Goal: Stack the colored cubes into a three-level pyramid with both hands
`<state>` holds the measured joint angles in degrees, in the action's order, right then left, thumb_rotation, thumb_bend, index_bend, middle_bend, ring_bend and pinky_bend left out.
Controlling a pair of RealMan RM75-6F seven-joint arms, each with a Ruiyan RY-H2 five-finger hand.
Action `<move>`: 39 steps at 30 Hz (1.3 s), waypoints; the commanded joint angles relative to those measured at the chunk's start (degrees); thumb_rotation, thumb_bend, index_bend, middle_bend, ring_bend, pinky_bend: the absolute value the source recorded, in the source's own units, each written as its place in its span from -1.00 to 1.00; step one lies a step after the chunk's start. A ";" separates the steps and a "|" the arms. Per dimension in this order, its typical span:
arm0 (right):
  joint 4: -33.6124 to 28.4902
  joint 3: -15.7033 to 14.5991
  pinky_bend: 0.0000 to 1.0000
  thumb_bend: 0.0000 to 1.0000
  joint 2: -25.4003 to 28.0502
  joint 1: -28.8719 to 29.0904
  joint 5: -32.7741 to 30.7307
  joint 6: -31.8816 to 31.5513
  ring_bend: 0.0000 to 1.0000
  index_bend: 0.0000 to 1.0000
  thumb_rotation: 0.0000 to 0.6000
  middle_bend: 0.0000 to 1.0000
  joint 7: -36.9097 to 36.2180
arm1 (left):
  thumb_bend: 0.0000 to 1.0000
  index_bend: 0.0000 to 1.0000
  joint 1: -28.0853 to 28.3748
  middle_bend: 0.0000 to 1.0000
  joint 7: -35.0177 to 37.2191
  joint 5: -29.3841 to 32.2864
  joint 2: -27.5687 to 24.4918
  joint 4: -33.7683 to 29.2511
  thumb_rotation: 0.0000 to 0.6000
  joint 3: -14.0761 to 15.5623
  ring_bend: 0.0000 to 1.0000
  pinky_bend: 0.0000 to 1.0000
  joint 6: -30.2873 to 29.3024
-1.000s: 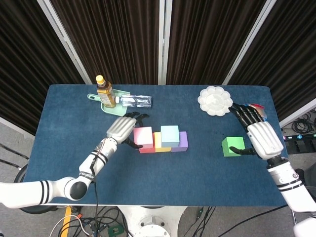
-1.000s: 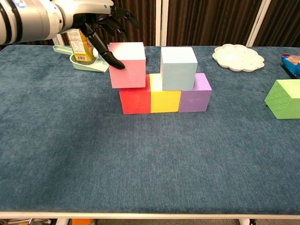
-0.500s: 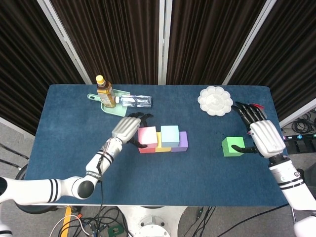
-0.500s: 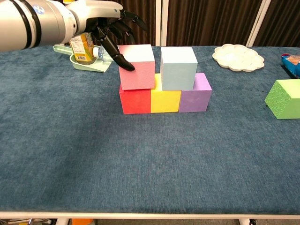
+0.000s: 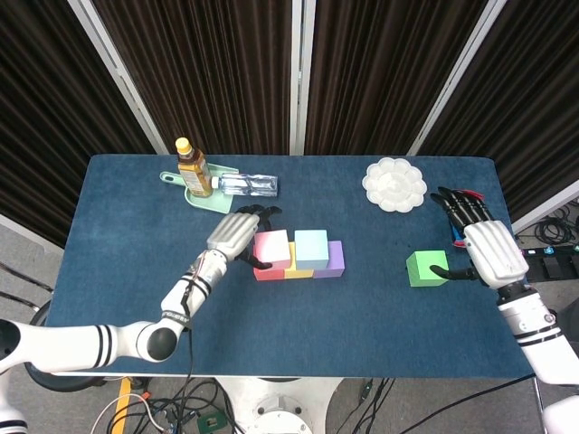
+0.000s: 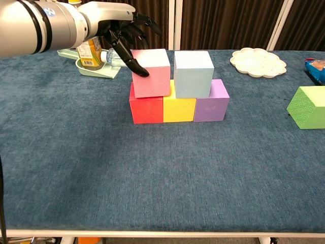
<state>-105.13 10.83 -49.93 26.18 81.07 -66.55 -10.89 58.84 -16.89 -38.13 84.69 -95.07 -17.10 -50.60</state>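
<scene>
Head view shows a blue-carpeted table (image 5: 118, 262) before dark pleated curtains (image 5: 217, 72) with pale uprights. At its far left stand a brown bottle (image 5: 193, 169) and a lying clear bottle (image 5: 247, 184) on a green dish (image 5: 172, 179). The left hand (image 5: 233, 237) pushes the pink cube (image 5: 270, 246) on the red cube (image 6: 146, 109) and yellow cube (image 6: 179, 108); since a second ago it has slid right, nearer the light blue cube (image 5: 310, 246) atop the purple cube (image 5: 336, 259). Far right, beyond a white palette (image 5: 393, 183), the right hand (image 5: 488, 249) hovers above the green cube (image 5: 425, 268), fingers spread, now shifted slightly outward.
</scene>
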 commanded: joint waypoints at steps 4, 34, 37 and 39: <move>0.41 0.02 -1.00 -1.00 -0.38 0.11 -0.06 0.26 -1.00 -1.00 1.00 -0.98 0.10 | -0.97 -0.70 0.26 -0.06 0.07 0.22 0.15 0.04 1.00 0.26 -0.77 -0.71 -0.06; 2.53 -0.22 -1.00 -1.00 -1.15 0.10 -0.54 1.64 -1.00 -1.00 1.00 -0.98 -1.12 | -0.96 -0.70 1.13 -0.06 1.10 0.26 0.49 0.85 1.00 0.88 -0.77 -0.71 0.28; 2.57 -0.22 -1.00 -1.00 -1.18 0.09 -0.63 1.72 -1.00 -1.00 1.00 -0.98 -1.18 | -0.96 -0.70 1.26 -0.06 1.12 0.23 0.46 0.82 1.00 0.80 -0.77 -0.71 0.29; 2.63 -0.17 -1.00 -1.00 -1.20 0.17 -0.69 1.90 -1.00 -1.00 1.00 -0.98 -1.42 | -0.96 -0.70 1.42 -0.06 1.09 0.31 0.38 0.79 1.00 0.83 -0.77 -0.71 0.57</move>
<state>-102.53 10.63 -51.12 26.32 80.40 -64.69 -12.27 60.25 -15.79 -37.83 85.10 -94.27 -16.27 -50.05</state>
